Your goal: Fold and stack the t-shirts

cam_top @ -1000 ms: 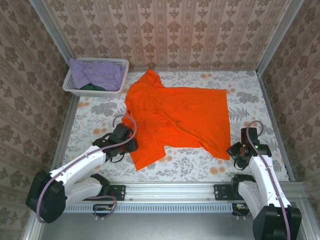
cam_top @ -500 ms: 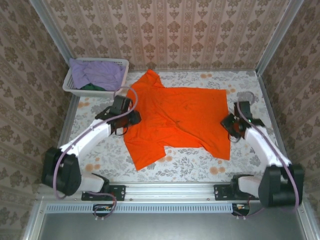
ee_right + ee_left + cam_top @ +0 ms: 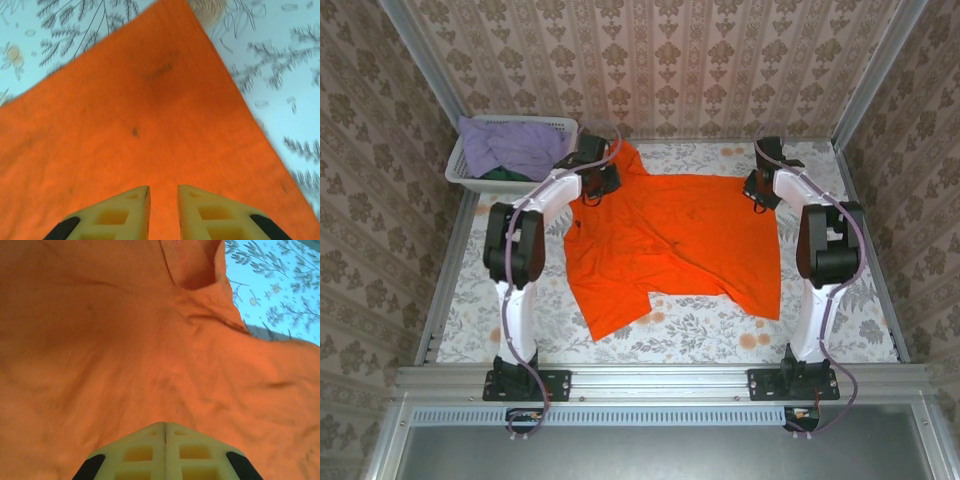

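Orange t-shirt point(image 3: 670, 240) lies flat, wrinkled, dark-specked; left hand point(image 3: 165, 426) pressed together, right hand point(image 3: 163, 190) narrowly spread over its corner

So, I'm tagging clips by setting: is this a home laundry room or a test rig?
Probably a lab mock-up of a home: wallpapered panels in metal framing, two robot arms bolted to a rail, an orange t-shirt and laundry basket on the floral table.

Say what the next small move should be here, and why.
Probably close the right gripper onto the orange t-shirt. Its fingers stand slightly apart over the shirt's far right corner, with cloth showing in the gap, while the left gripper is shut at the far left edge near the collar. Both ends likely need a hold before the fold.
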